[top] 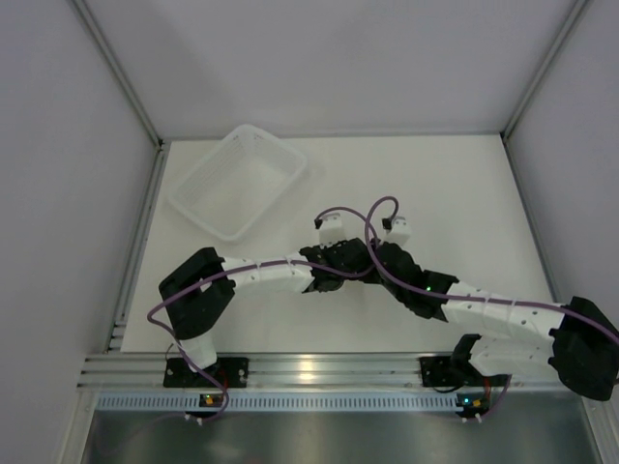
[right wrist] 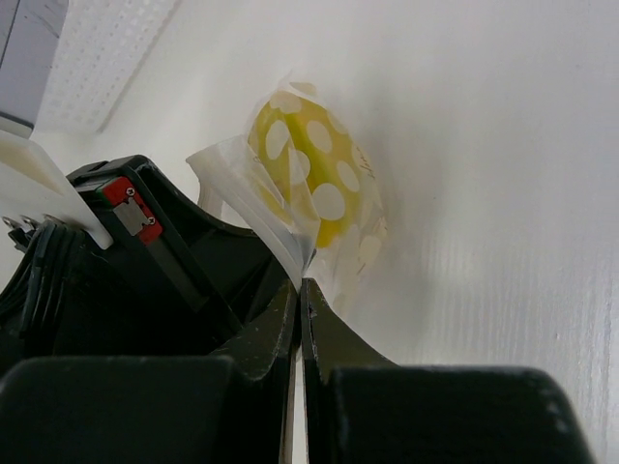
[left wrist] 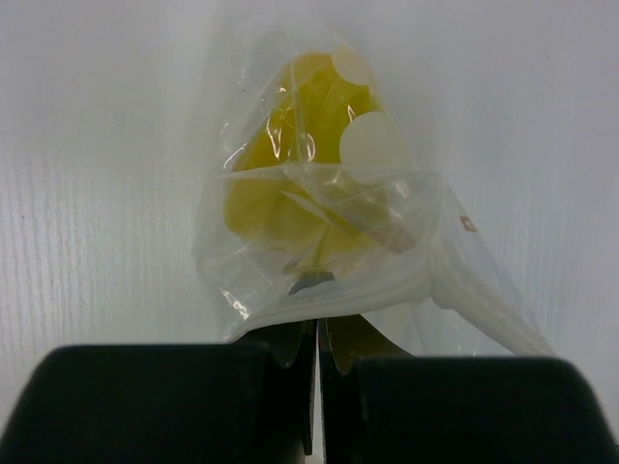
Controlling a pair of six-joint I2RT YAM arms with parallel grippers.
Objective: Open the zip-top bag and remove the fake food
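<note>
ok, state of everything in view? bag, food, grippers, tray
zip-top bag: pinched by both grippers; seal open or shut, cannot tell
fake food: inside the bag
left gripper: jaws shut on the bag's edge
right gripper: jaws shut on the bag's edge
basket tray: upright, nothing visible inside

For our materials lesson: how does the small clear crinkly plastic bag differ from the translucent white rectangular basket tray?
The clear crinkly bag is soft film; the translucent white basket tray looks rigid, meshed. The bag holds a yellow lump; the tray shows nothing inside. The left gripper and right gripper pinch the bag; the tray sits untouched. Both are see-through plastic.
</note>
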